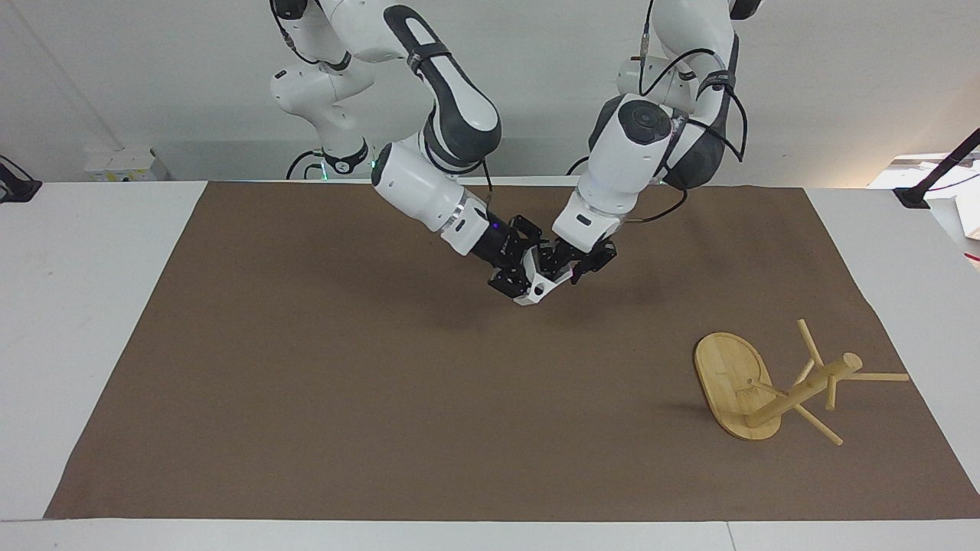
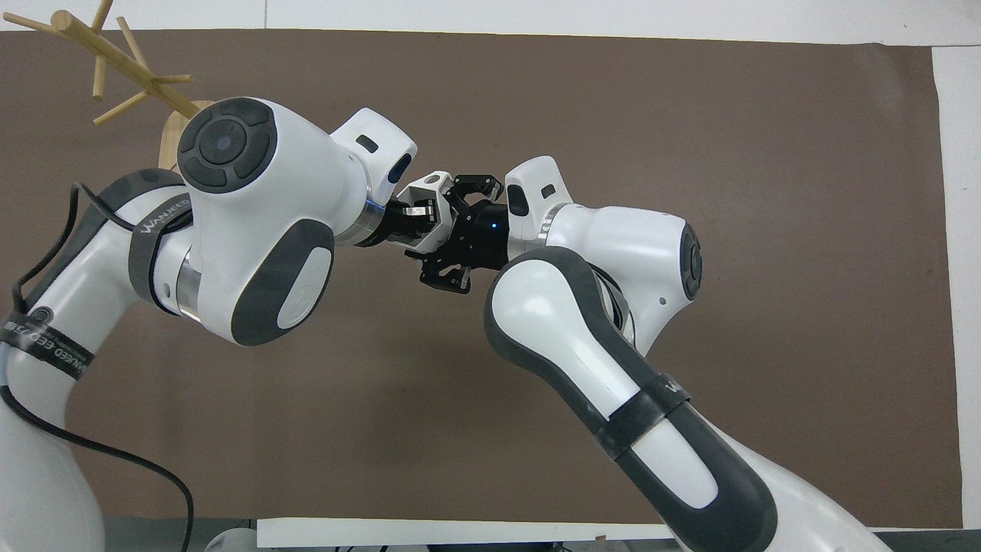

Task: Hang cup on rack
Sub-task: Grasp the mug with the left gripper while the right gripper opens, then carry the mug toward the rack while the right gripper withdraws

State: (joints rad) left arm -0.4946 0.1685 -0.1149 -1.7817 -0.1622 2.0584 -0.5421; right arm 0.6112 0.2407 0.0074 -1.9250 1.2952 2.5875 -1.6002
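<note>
Brown mat (image 1: 321, 398) noted across most of a white table (image 1: 84, 306), its wide middle and the right arm's end lying bare. Rack (image 1: 754, 386) found standing upright near the left arm's end of the mat, resting flat on its oval base with post and pegs rising off the surface, well apart from both grippers. Right gripper (image 1: 527, 277) seen raised over the mat's middle, nearer the robots' edge, clamped on the cup (image 1: 542, 285); cup held off the surface, tilted on its side with the boxy handle (image 2: 431, 182) outward. Interior of the cup hidden by the two grippers; contents not determinable. Left gripper (image 1: 570, 264) found at the cup's mouth, directly against the right gripper's load; whether its fingers were spread or closed, or actually touching the cup wall, could not be told from either view. Both arms angled inward from their bases, wrists meeting above the same spot. Open mat observed between grippers and rack.
</note>
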